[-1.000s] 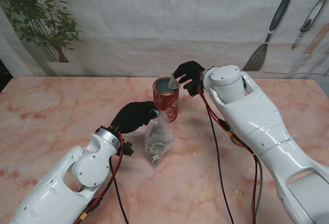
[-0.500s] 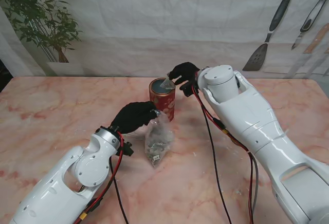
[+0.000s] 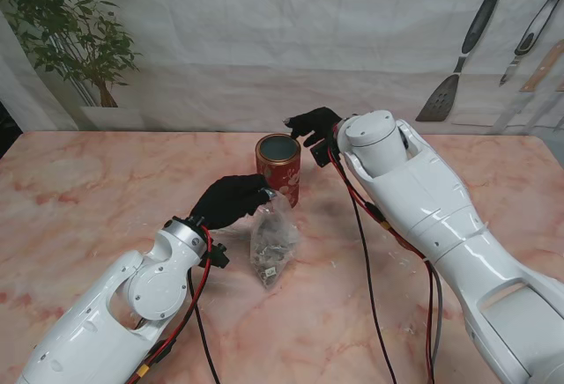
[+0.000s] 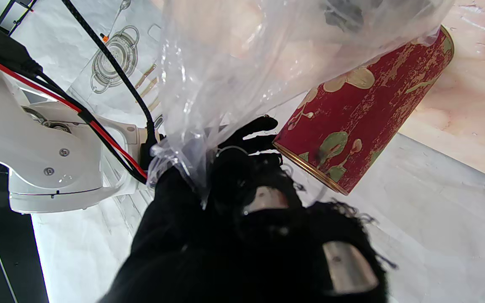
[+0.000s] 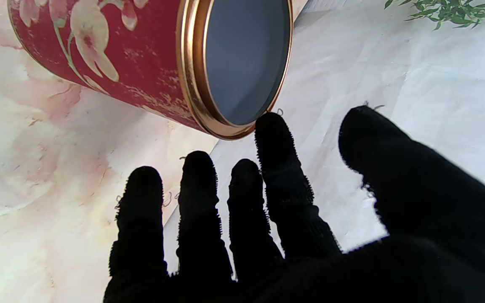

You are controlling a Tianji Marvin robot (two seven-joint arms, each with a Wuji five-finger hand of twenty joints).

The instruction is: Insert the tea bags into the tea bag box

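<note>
The tea bag box is a red round tin with gold flowers, standing upright near the table's middle with its top open. My right hand hovers just right of the rim with its black-gloved fingers spread and nothing in them. My left hand is shut on the top of a clear plastic bag holding several tea bags, just nearer to me than the tin. The bag hangs in front of the tin in the left wrist view.
The pink marble table stretches to both sides. A white printed backdrop with a plant and kitchen utensils stands behind it. Red and black cables run along my right arm.
A second ago my right hand held a tea bag over the tin's mouth. Now the tea bag is gone from the fingers and the hand is open beside the rim. The tin shifted slightly left.
</note>
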